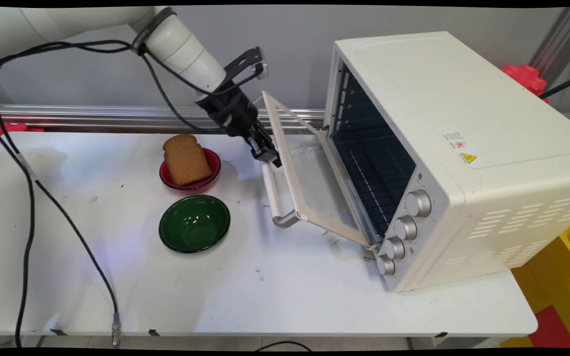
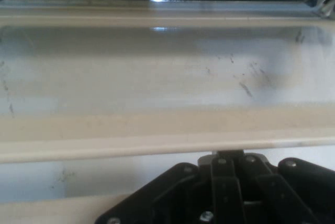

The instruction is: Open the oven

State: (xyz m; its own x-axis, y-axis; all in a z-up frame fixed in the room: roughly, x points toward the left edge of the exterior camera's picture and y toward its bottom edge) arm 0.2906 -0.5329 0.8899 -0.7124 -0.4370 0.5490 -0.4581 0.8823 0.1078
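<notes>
The tool sits against the far end of the handle on the oven door, which hangs half open; whether the tool is spread or pressed together I cannot tell. The toaster oven stands to the right on the worktop. To the left a bread slice lies in a red bowl, with an empty green bowl just nearer.

Robot lab, white table, aluminium framing against grey wall, hanging cables
</notes>
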